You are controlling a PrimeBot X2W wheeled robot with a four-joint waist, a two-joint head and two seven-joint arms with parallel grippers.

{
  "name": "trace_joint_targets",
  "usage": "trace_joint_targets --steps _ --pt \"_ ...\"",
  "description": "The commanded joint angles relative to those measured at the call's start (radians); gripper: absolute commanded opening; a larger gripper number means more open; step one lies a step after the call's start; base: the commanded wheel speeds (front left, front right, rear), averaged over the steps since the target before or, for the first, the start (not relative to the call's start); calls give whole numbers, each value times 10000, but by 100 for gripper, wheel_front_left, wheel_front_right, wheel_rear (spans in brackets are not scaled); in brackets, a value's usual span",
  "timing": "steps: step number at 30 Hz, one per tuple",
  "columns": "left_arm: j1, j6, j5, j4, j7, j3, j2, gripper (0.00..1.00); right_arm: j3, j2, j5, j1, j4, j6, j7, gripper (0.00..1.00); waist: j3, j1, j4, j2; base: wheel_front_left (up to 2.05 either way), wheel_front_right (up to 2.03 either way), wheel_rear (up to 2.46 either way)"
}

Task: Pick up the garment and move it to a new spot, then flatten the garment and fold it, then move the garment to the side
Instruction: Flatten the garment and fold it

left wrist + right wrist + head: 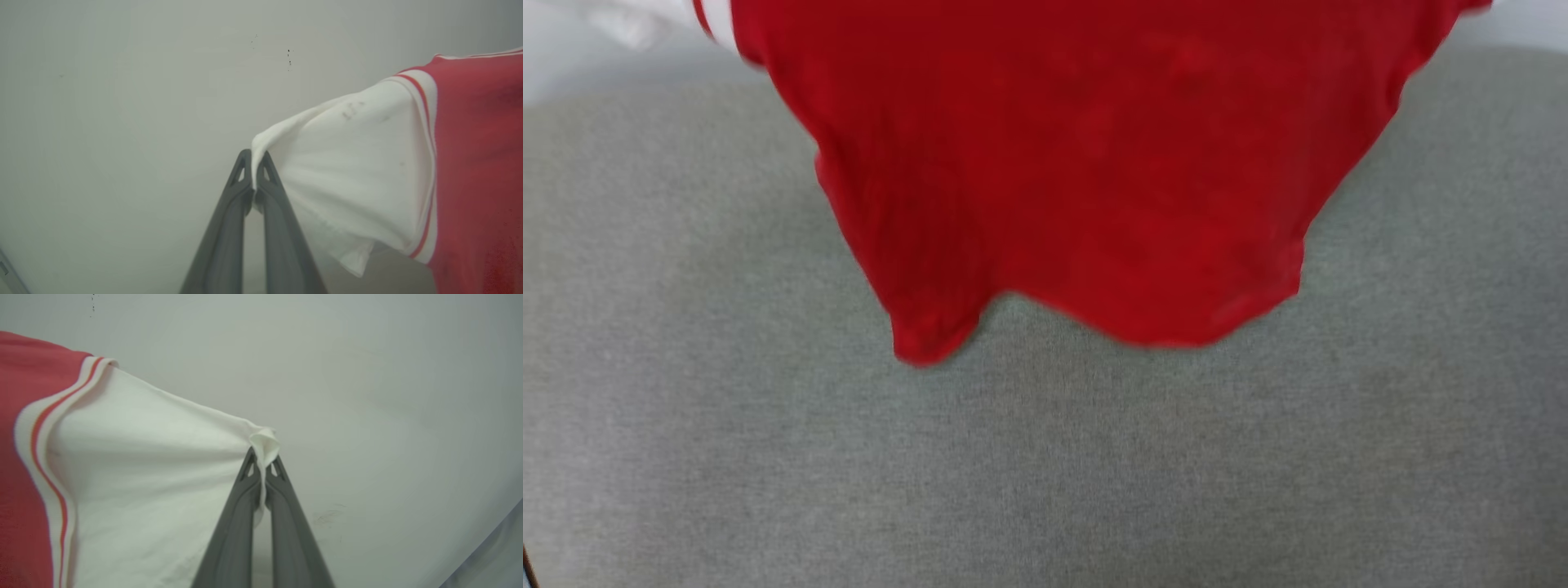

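Observation:
The garment (pixel 1078 163) is a red T-shirt hanging in the air in the head view, its wavy hem dangling over a grey fabric surface (pixel 1045 474). In the left wrist view my left gripper (pixel 254 157) is shut on the tip of one white sleeve (pixel 347 163), with the red body (pixel 478 163) stretching off to the right. My right gripper (pixel 263 453) is shut on the tip of the other white sleeve (pixel 163 457) in the right wrist view, and the red body (pixel 20 437) lies to its left. Striped red-and-white trim runs along both sleeve seams.
The grey fabric surface spreads wide below the shirt. A pale grey wall (pixel 143 102) stands behind both grippers, with a few small dark specks (pixel 289 55) on it.

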State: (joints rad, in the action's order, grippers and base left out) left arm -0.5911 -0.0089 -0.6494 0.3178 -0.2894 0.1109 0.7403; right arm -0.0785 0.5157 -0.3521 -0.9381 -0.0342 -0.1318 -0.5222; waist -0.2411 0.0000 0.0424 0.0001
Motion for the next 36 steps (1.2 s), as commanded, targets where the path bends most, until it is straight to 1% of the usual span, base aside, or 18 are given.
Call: trace_joint_targets --steps 1,2,4,7,9,10,11,17,19,20,22,25,28,32,34,36 --pt "-575 -67 -57 -350 -81 9 108 0 -48 128 143 -516 149 21 140 0 -701 0 -17 -1 0 0 0" --pt "-884 -173 -34 -520 -164 -53 268 0 -34 115 190 -769 248 21 202 0 -946 0 -9 -1 0 0 0" --pt "-1554 -338 -88 -877 -219 -227 393 0 -75 24 339 -1273 493 22 397 0 -1419 0 -3 -1 0 0 0" --pt "-2568 -582 -5 -1550 -159 -501 615 0 -243 -304 472 -2052 1099 22 744 0 -1932 0 2 -1 0 0 0" --pt "-3356 -745 67 -1957 -170 -690 806 0 -251 -322 620 -2684 1446 22 898 0 -2327 0 16 -1 0 0 0" --pt "-4613 -911 194 -2690 6 -1109 890 0 -252 -337 977 -3468 2165 24 1245 0 -2905 0 -19 -1 0 0 0" --pt "-5068 -955 202 -2930 16 -1250 901 0 -310 -340 1099 -3761 2469 24 1246 0 -3106 0 -41 -1 0 0 0" --pt "-8124 -1095 534 -4755 531 -2192 436 0 -550 -375 2004 -5680 4040 33 1967 0 -4059 0 -220 -1 0 0 0" --pt "-8993 -1112 718 -5399 884 -2507 194 0 -664 -473 2303 -6262 4512 35 2290 0 -4302 0 -306 -1 0 0 0" --pt "-9769 -1140 867 -6035 1285 -2769 9 0 -779 -557 2627 -6873 4964 35 2611 0 -4498 0 -388 -1 0 0 0" --pt "-10403 -1153 977 -6603 1701 -3014 -149 0 -954 -637 2943 -7484 5410 35 2939 0 -4682 0 -481 -1 0 0 0" --pt "-10975 -1174 1094 -7453 2474 -3295 -352 0 -1110 -821 3328 -8048 5961 35 3438 0 -4879 0 -601 -1 0 0 0" --pt "-11089 -1189 1008 -8216 3214 -3545 -574 0 -1090 -1049 3602 -8417 6505 33 3906 0 -4996 0 -703 -1 0 0 0" --pt "-10571 -1199 757 -8690 4008 -4334 -768 0 -491 -1109 3604 -8203 7058 29 4554 0 -5008 0 -825 -1 0 0 0" --pt "-10393 -1200 591 -8749 4182 -4495 -856 0 -447 -1085 3507 -8087 7198 24 4678 0 -4999 0 -864 -1 0 0 0" --pt "-9938 -1202 396 -8842 4515 -4853 -981 0 -555 -1086 3301 -7797 7473 23 4927 0 -4917 0 -952 -1 0 0 0"
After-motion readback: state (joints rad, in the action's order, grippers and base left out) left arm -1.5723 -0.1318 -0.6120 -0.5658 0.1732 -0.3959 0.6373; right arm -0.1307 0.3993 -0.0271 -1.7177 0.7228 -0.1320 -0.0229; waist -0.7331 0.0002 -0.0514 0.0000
